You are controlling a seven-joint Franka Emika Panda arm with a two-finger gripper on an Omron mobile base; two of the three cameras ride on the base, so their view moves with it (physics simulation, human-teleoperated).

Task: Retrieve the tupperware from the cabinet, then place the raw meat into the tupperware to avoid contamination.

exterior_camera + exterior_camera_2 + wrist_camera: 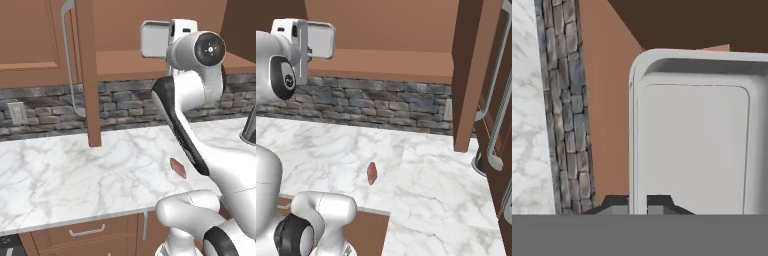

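Your gripper (pixel 638 202) pinches the tupperware (pixel 153 38) by its rim, up by the open cabinet (pixel 107 62); the raw meat (pixel 178 168) lies far below on the white marble counter (pixel 75 175); a stone wall (pixel 371 102) stands behind.

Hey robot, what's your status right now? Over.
Hand shut on the rim of the tupperware, held up at the open cabinet. Raw meat lying on the counter. Nothing between them. Over.

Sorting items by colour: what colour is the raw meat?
Red-pink; the raw meat shows best in left base view.
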